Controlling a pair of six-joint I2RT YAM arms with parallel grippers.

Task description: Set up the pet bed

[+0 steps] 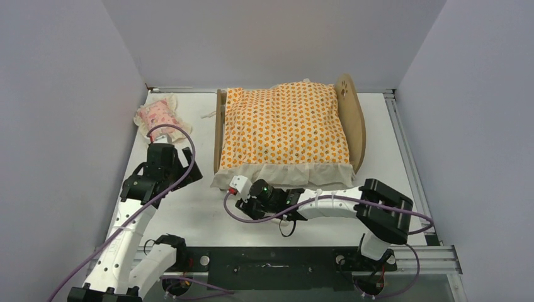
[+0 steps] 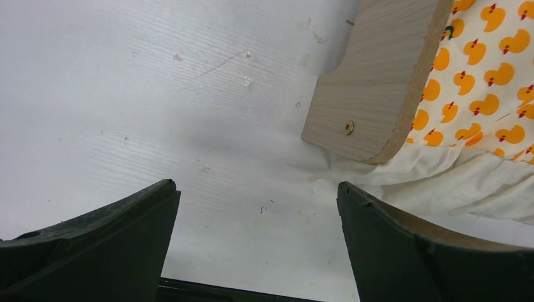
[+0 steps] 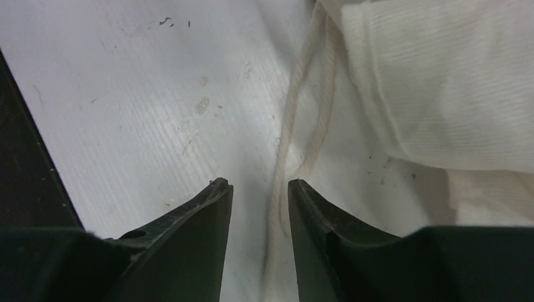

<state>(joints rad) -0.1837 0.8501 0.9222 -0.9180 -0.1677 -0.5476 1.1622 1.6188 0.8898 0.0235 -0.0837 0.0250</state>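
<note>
From above, the pet bed stands at the middle of the table's far edge, its mattress cushion aboard. A pink pillow lies at the far-left corner.

Left wrist: the left gripper gapes wide and empty near the footboard, which looks like light, stiff plywood and likely the surest grip.

Right wrist: the right gripper, jaws narrowly apart, straddles a loose cord beside the soft white frill, with nothing visibly clamped.
</note>
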